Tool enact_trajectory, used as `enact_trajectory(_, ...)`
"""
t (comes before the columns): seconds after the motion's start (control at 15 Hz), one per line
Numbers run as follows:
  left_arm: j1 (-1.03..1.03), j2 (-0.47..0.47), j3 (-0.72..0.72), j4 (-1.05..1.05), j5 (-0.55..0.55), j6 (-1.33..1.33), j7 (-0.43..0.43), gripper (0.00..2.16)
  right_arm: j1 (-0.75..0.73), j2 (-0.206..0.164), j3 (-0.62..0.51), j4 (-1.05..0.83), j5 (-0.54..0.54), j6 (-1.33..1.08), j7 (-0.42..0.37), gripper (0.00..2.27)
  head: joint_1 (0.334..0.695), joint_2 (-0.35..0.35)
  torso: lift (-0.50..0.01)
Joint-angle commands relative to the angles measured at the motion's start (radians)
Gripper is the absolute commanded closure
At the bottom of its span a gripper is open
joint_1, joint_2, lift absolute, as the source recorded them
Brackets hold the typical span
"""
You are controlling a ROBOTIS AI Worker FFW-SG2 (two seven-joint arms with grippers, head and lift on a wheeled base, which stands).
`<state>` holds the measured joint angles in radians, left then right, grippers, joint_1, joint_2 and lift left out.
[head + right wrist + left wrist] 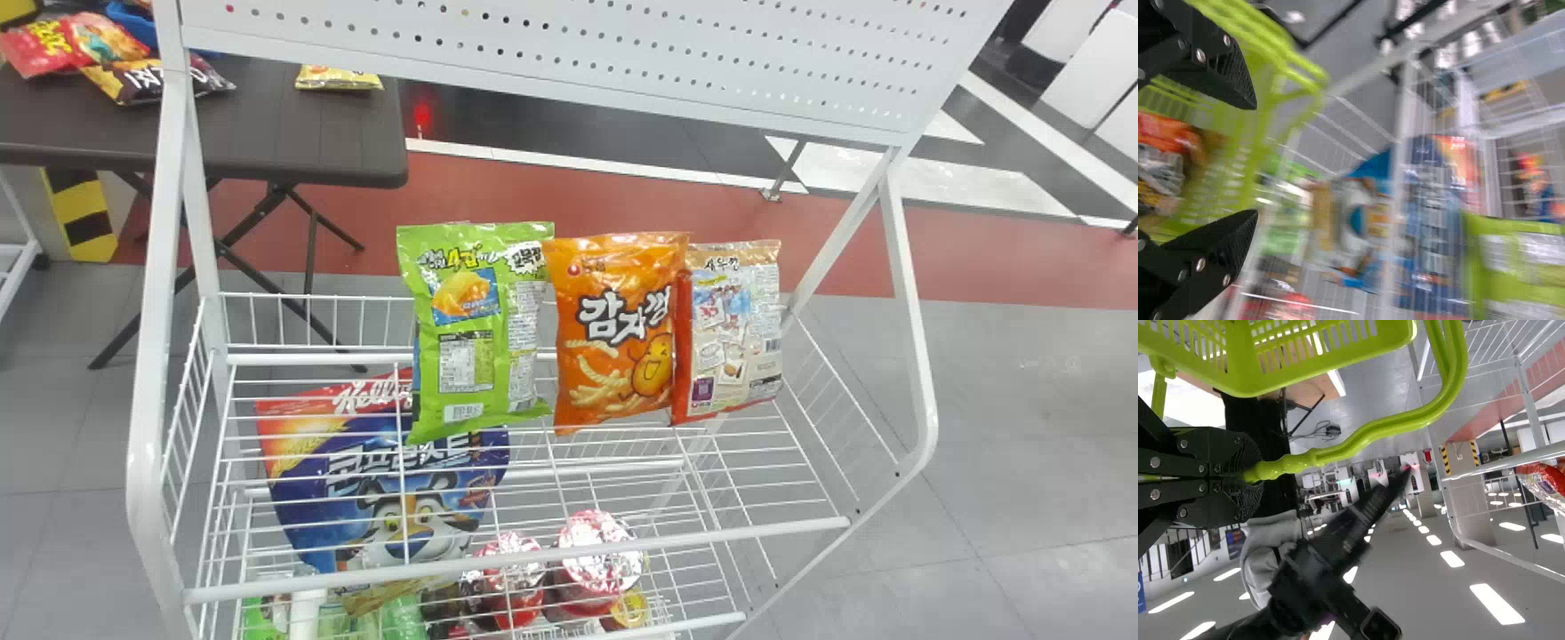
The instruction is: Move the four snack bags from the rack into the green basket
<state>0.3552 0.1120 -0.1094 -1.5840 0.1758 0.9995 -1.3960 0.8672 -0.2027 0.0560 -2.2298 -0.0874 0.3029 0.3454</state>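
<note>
Here a green bag (480, 331), an orange bag (605, 356) and a beige bag (729, 329) are standing on the rack (909, 373); a fourth bag (1165, 143) is lying in the green basket (1248, 385); the left gripper (1249, 476) is clamping its handle (1405, 423), best kept steady; the right gripper (1255, 160) is hanging near it, fingers wide apart, empty; it wants to be squaring up to one bag, pinching softly, lifting clear.

The snack bags (480, 356) are green, orange and red-edged beige, the basket (1245, 383) lime, the rack (142, 444) white, its panel (622, 76) dotted.
</note>
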Motion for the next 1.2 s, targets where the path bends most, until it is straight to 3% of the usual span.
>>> enact_trajectory(0.0,0.007,0.0,-0.009,-0.007,-0.002,0.0,0.002,1.78,-0.089,0.019,0.01,0.007,0.011,-0.166,-0.078,0.06,0.695,-0.35,0.0)
enact_trajectory(0.27,0.01,0.0,-0.041,-0.014,-0.01,0.0,0.014,1.78,-0.318,0.075,0.065,0.072,0.087,-0.123,-0.209,0.13,0.695,-0.329,0.0)
enact_trajectory(0.53,0.011,0.003,-0.047,-0.014,-0.01,0.0,0.015,1.78,-0.562,0.132,0.071,0.268,0.104,-0.052,-0.236,0.13,0.695,-0.297,0.0)
enact_trajectory(1.07,0.004,0.006,-0.044,-0.008,-0.007,0.0,0.014,1.78,-0.869,0.146,0.07,0.601,0.086,-0.049,-0.236,0.14,0.695,-0.246,0.0)
enact_trajectory(1.13,0.002,0.006,-0.047,-0.007,-0.007,0.0,0.015,1.78,-0.887,0.147,0.07,0.622,0.086,-0.046,-0.203,0.39,0.695,-0.239,0.0)
